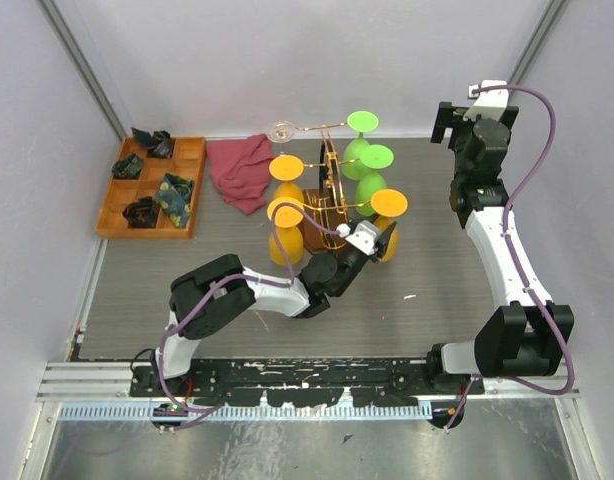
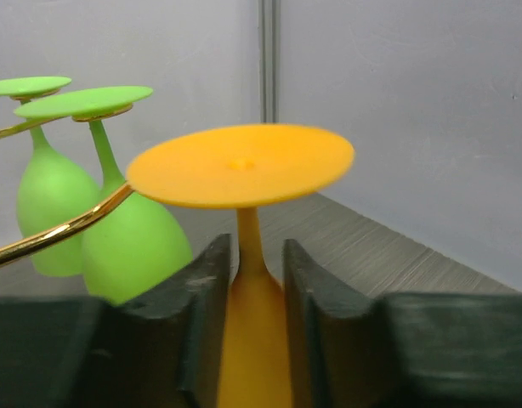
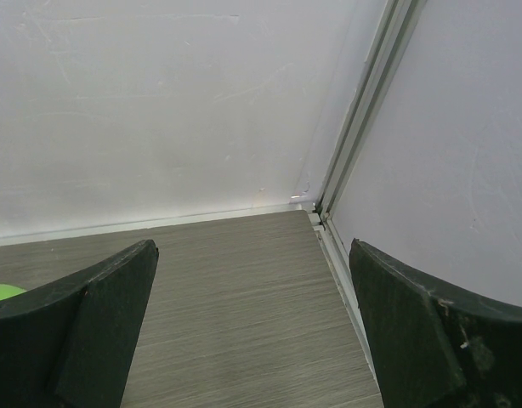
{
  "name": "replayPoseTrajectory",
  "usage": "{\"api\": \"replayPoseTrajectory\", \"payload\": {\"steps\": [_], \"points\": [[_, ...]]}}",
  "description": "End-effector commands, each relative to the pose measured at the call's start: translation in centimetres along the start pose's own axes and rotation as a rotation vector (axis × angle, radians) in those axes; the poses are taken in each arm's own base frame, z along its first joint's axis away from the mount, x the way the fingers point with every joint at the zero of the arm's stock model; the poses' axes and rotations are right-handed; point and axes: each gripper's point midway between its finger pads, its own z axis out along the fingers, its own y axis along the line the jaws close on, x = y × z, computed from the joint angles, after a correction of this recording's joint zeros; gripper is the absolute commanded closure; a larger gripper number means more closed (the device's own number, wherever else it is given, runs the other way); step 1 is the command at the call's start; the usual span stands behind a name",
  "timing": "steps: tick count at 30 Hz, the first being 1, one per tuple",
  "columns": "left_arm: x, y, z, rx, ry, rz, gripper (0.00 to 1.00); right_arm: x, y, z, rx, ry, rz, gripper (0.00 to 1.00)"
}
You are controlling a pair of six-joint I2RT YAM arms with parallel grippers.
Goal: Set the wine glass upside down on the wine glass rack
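Grey wood-grain table (image 1: 437,275), white walls. Orange wine glass (image 2: 240,161) on wine glass rack (image 1: 327,190), front-right arm: stem vertical, foot up, bowl down. Left gripper (image 2: 257,255) slightly parted, its 2 fingers flanking the stem. Right gripper (image 3: 252,323) spread wide.

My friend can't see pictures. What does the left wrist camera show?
An upside-down orange wine glass fills the middle, flat foot on top, its thin stem between the two dark fingers of the left claw, a small gap each side. Left of it are two upside-down green glasses and a gold wire arm of the rack; grey walls behind.
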Motion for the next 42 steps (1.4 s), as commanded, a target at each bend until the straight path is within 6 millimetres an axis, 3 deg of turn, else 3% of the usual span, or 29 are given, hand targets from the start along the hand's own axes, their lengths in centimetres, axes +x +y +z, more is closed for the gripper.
{"api": "replayPoseTrajectory", "payload": {"steps": [1,7,16,22,26,32,34,38,42], "points": [[-2.7,0.7,-0.9,-0.019,-0.04,0.005,0.44,-3.1,-0.8,-0.4,0.018,-0.089,0.024,0.0],[-3.1,0.5,-2.0,-0.019,-0.032,0.027,0.24,-3.2,-0.7,-0.5,0.01,-0.087,0.026,0.0],[-4.2,-1.8,-4.1,0.023,-0.019,0.06,0.14,-3.5,-0.6,-0.6,0.005,-0.086,0.04,0.0],[-6.6,-3.4,-6.2,0.05,-0.025,0.126,0.13,-4.3,0.1,-1.2,-0.046,-0.075,0.034,0.0],[-9.6,-2.6,-7.2,-0.012,-0.034,0.168,0.07,-5.2,-0.2,-1.6,-0.042,-0.052,0.04,0.0],[-16.1,0.3,-6.7,-0.105,-0.005,0.231,0.05,-7.9,-0.8,-2.2,-0.026,-0.064,0.065,0.0],[-19.3,2.1,-6.2,-0.181,0.001,0.26,0.04,-8.7,-1.1,-2.3,-0.016,-0.077,0.071,0.0],[-25.5,7.8,-5.4,-0.348,0.014,0.295,0.01,-8.9,-1.9,-2.3,0.029,-0.071,0.083,0.0],[-27.3,15.0,-4.6,-0.423,0.084,0.206,0.03,-8.3,-2.0,-1.9,0.048,-0.027,0.096,0.0]]}}
